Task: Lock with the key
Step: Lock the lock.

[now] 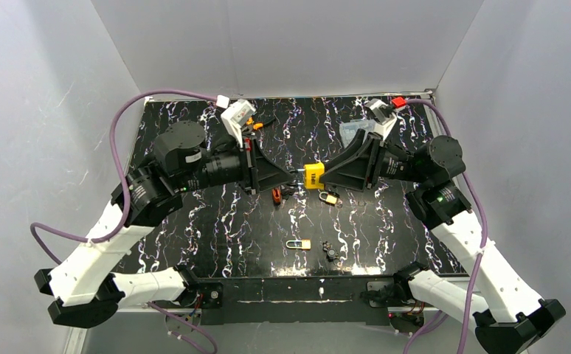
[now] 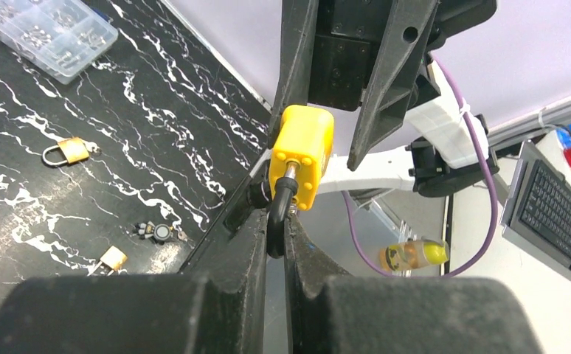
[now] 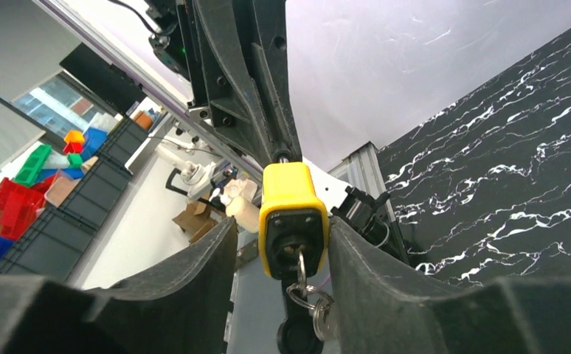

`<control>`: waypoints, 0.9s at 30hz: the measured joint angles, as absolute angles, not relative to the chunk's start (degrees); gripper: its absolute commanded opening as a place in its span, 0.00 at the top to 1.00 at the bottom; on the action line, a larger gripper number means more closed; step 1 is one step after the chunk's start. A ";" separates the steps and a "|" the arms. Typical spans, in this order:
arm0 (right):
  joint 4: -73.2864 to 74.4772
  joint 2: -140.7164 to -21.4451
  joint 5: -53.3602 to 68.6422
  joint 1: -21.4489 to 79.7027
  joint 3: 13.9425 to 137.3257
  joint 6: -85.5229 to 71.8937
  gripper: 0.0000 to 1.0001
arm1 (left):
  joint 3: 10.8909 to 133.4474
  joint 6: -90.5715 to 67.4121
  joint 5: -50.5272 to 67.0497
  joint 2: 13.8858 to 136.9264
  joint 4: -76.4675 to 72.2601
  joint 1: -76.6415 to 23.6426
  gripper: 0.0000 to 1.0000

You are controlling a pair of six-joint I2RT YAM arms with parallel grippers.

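The yellow padlock [image 1: 313,175] hangs above the surface [image 1: 194,243], just behind a small brass padlock [image 1: 330,198]. The left gripper [image 2: 277,225] jaws pinch its stiff steel shackle [image 2: 277,199]. The right gripper [image 3: 282,225] jaws flank the body; I cannot tell if they press. The lock is likely heavy and slick-shelled, and the inserted key [image 3: 301,262] is the small, fiddly hold.

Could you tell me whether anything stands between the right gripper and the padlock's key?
Nothing visible does: the key sits in the yellow padlock, between the fingers of the right gripper. The left gripper pinches the shackle opposite.
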State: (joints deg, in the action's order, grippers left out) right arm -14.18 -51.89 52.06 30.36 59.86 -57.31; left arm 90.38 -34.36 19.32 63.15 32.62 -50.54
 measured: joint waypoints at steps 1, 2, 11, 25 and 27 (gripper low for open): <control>-14.60 -51.94 51.63 30.32 59.85 -57.89 0.41 | 90.14 -34.74 18.51 62.59 32.39 -50.54 1.00; -15.15 -52.00 51.33 30.30 59.83 -58.57 0.41 | 89.90 -35.01 17.94 62.06 32.14 -50.54 1.00; -17.99 -52.92 50.61 30.45 59.83 -61.60 0.38 | 89.30 -37.08 14.10 59.45 30.67 -50.48 1.00; -12.07 -54.33 45.97 32.38 61.73 -56.73 0.44 | 87.66 -40.03 13.69 59.79 26.98 -50.37 1.00; -11.92 -54.39 45.53 32.60 61.73 -56.53 0.43 | 87.50 -40.32 13.60 59.77 26.70 -50.37 1.00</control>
